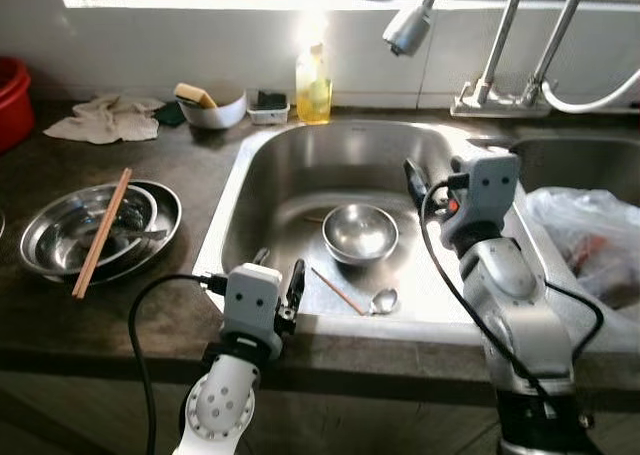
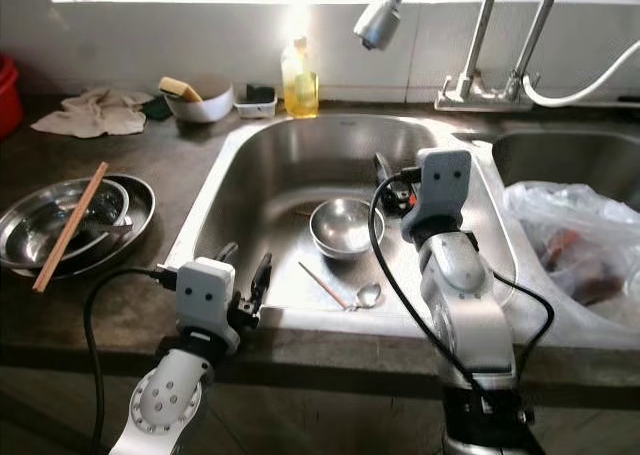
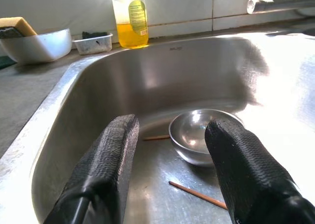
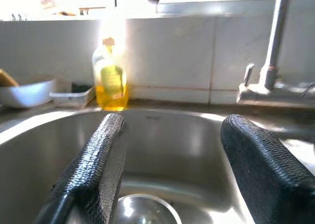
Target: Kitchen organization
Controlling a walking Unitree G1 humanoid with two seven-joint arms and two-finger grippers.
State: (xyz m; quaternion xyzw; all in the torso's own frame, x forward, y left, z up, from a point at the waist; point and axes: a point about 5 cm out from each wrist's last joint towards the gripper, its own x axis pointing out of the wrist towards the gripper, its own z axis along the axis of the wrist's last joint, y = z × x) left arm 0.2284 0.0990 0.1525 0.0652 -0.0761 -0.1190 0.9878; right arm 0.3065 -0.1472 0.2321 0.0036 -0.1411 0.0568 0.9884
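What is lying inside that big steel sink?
Inside the sink sit a small steel bowl, a spoon and a loose chopstick. Another stick pokes out from behind the bowl; its remaining length is hidden.

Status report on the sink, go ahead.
Left hand open at sink's front rim. Right hand open above basin. Steel bowl untouched; chopstick, spoon beside it.

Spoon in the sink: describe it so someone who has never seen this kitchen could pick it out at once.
Start at the steel sink under the window. On its floor sits a small metal bowl; nearer the front rim lies the spoon, bowl end showing. Beside it is a thin wooden chopstick, but the spoon is shiny metal with a rounded head.
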